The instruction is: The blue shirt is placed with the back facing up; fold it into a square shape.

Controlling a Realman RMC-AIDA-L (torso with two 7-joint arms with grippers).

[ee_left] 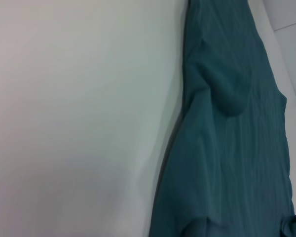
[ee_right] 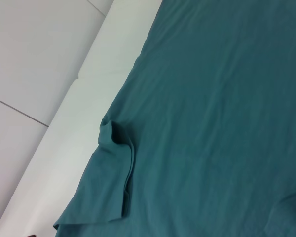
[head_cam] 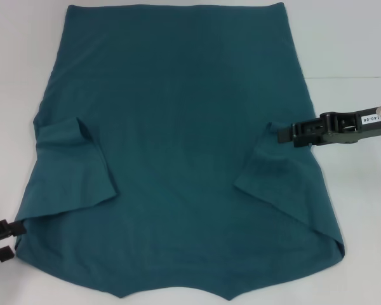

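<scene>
The blue shirt (head_cam: 178,114) lies flat on the white table, plain side up, its hem at the far edge. Both short sleeves are folded inward onto the body: the left sleeve (head_cam: 70,165) and the right sleeve (head_cam: 276,184). My right gripper (head_cam: 282,134) reaches in from the right and its tip hovers above the top corner of the right sleeve's fold. At the shirt's near left corner my left gripper (head_cam: 0,241) stands open, just off the fabric. The left wrist view shows the shirt (ee_left: 227,148) edge and a folded sleeve (ee_left: 227,94). The right wrist view shows the shirt (ee_right: 212,98) and a sleeve fold (ee_right: 121,158).
The white table (head_cam: 349,38) shows bare on both sides of the shirt, wider on the right. A seam in the surface (head_cam: 349,77) runs across at the right. The shirt's near edge reaches the bottom of the head view.
</scene>
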